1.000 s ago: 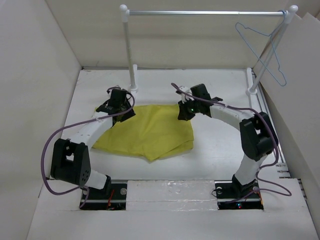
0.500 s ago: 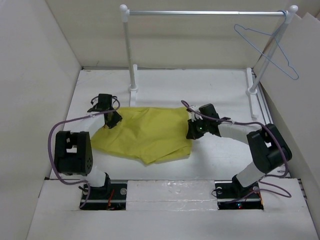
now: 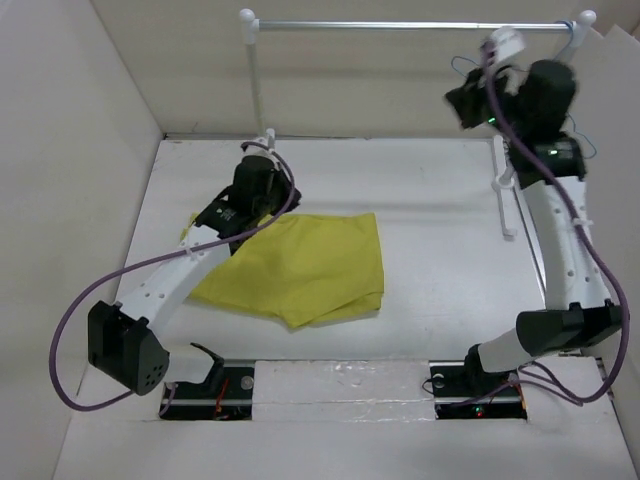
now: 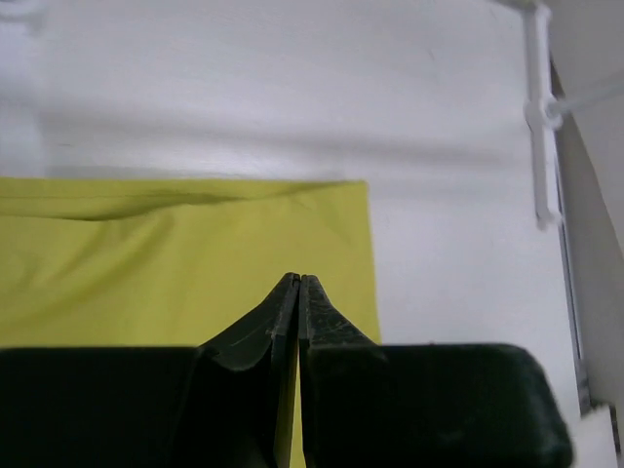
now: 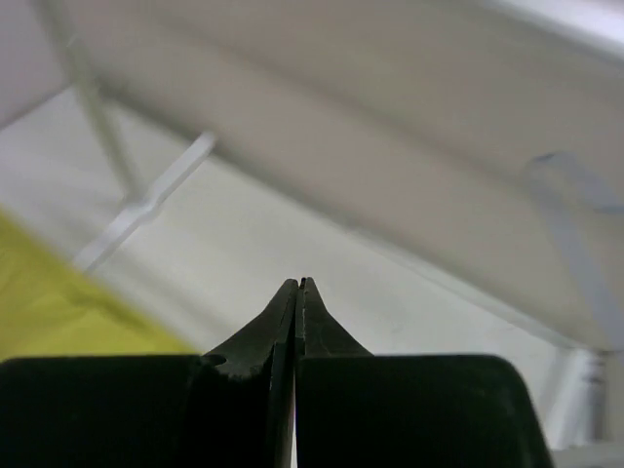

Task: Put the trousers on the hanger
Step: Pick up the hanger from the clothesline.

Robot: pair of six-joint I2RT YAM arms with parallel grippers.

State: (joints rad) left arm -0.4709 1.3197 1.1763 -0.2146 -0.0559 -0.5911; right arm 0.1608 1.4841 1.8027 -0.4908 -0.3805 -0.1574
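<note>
We look down on a white table (image 3: 440,260) walled in by pale panels.

On the left, the left arm (image 3: 170,285) reaches from its base at the near edge out over the far left corner of the trousers (image 3: 310,260). They lie flat, left of the table's middle, as a mustard-yellow patch with a folded lip along the near side. From the wrist camera, the left gripper (image 4: 297,281) has its two dark fingers pressed together with nothing between them. The tips show against the yellow cloth, near its right edge and a little short of its far edge. We cannot tell whether they touch the fabric or hang just above it.

Across the back stands a rail (image 3: 410,25), a metal bar on two white posts.

On the right, the right arm (image 3: 560,230) stretches tall, its wrist raised close under the bar's right end, well apart from the trousers. The right gripper (image 5: 297,283) is also closed tip to tip, gripping nothing. Its camera shows a blurred corner of yellow at lower left, far below. To the right of the fingers, apart from the tips, hangs a blurred pale blue-grey strand, the hanger (image 5: 570,253). From above it is mostly hidden behind the arm.
</note>
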